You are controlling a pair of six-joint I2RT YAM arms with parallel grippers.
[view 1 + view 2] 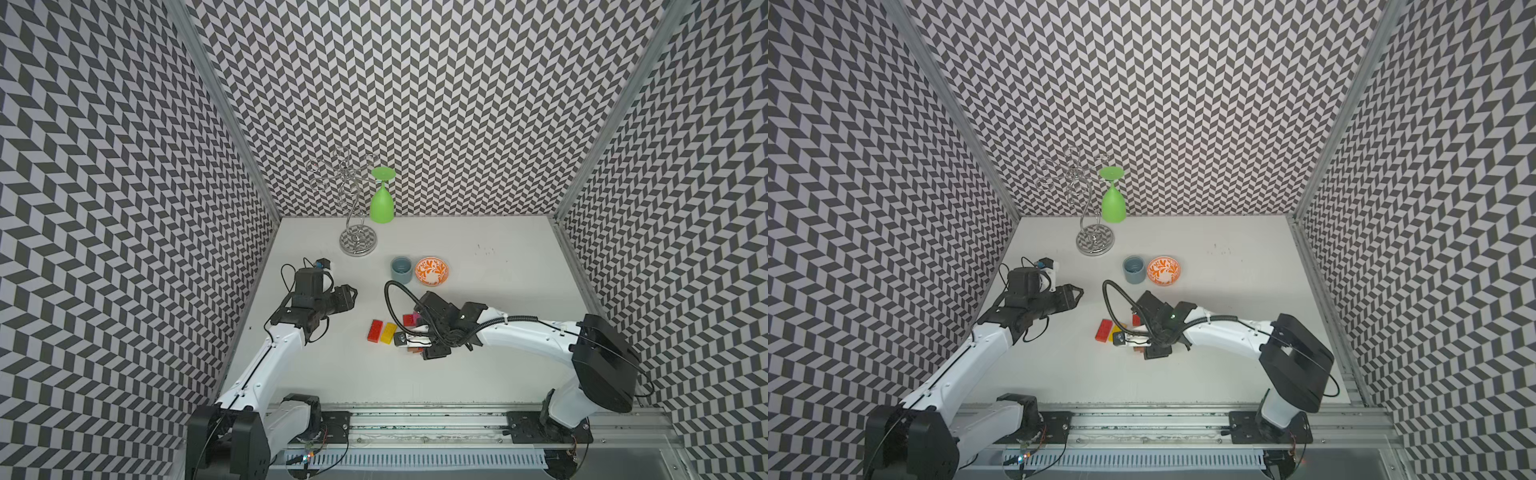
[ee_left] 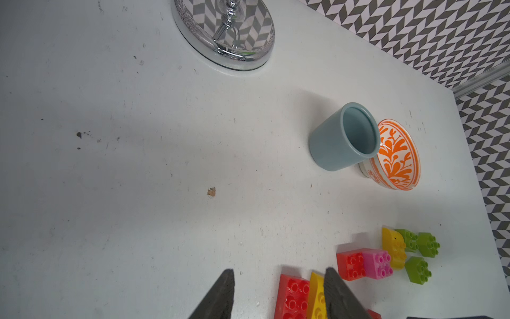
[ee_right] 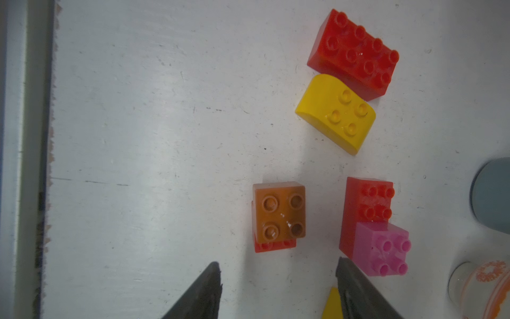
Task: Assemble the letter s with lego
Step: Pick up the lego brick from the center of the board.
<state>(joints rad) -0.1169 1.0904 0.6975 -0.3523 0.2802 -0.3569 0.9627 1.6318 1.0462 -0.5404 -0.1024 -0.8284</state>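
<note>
**Right end effector [image 3: 277, 263] eyes the orange-brown brick [image 3: 278, 211]**

Jaws apart, empty; the brick sits just ahead of the gap, stacked on a red brick [image 3: 273, 245]. Centre, descend straight, pinch the flat sides. The lego [image 1: 376, 331] clusters lower centre in both top views.

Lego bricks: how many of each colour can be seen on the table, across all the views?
red bricks: 3
yellow bricks: 2
lime green bricks: 3
pink brick: 1
orange-brown brick: 1
Total: 10 that show; more may be hidden.
</note>
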